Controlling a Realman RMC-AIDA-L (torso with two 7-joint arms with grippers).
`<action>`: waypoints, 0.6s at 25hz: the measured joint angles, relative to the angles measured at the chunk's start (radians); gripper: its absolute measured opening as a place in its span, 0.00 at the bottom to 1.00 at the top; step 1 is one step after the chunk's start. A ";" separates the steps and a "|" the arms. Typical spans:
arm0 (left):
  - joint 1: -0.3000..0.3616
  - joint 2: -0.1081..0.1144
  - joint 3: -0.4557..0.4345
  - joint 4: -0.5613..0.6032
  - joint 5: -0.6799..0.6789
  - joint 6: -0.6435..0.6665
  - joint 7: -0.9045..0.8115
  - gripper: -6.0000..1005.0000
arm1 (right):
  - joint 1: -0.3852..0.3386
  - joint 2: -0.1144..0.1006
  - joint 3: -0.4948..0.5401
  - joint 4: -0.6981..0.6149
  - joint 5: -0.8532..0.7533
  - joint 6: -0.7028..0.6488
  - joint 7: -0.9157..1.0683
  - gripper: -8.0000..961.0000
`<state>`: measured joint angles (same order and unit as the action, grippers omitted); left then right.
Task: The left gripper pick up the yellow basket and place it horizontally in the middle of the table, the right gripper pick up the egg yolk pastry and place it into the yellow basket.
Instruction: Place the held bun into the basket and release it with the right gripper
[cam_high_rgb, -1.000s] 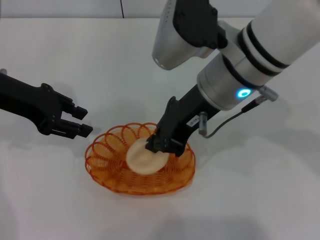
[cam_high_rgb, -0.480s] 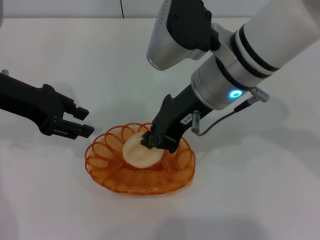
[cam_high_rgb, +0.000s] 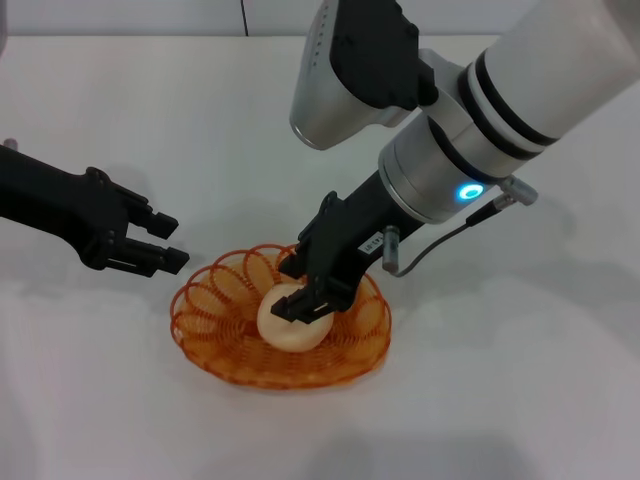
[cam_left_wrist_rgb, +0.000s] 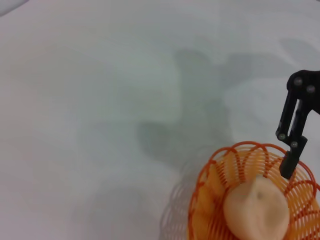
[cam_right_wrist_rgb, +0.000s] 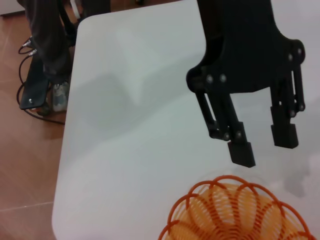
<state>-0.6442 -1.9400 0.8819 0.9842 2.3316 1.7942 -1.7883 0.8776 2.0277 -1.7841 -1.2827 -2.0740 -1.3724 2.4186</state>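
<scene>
Basket (cam_high_rgb: 280, 325): orange-yellow wire oval, lying flat near the middle of the table (cam_high_rgb: 520, 380), closest item to the robot's body. Placement step judged complete.

Pastry (cam_high_rgb: 293, 316): pale domed bun, resting inside the basket on its wire floor, slightly toward the right arm's side. The left wrist view confirms it sits within the rim, not on it.

Right gripper (cam_high_rgb: 312, 293): reaches down into the basket, both fingers over the pastry, tips at or just off its top. Jaws appear parted above the bun, not pinching it; whether the pads still touch it cannot be told. Step in hand, by judgement: releasing the pastry and withdrawing.

Handling note: the jaws should open fully before any lift, so that the soft bun does not stick to a pad and get carried out. The lift is best made straight up, clear of the looped rim, since a sideways exit could snag a wire and drag the light basket off centre.

Left gripper (cam_high_rgb: 150, 245): just beside the basket's left rim, apart from it, fingers spread and empty; idle. No move is required of it.
</scene>
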 joint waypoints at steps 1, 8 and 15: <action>0.000 0.001 0.000 0.000 0.000 -0.003 0.000 0.49 | -0.003 0.000 0.000 -0.003 0.000 0.000 0.000 0.37; 0.018 0.005 -0.045 0.004 -0.011 -0.011 0.018 0.49 | -0.118 -0.012 0.094 -0.096 -0.027 -0.016 -0.010 0.52; 0.028 -0.001 -0.145 0.005 -0.029 -0.005 0.057 0.49 | -0.302 -0.014 0.348 -0.150 -0.027 -0.082 -0.146 0.80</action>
<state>-0.6163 -1.9407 0.7374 0.9892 2.3030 1.7895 -1.7311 0.5753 2.0141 -1.4366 -1.4323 -2.1006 -1.4548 2.2731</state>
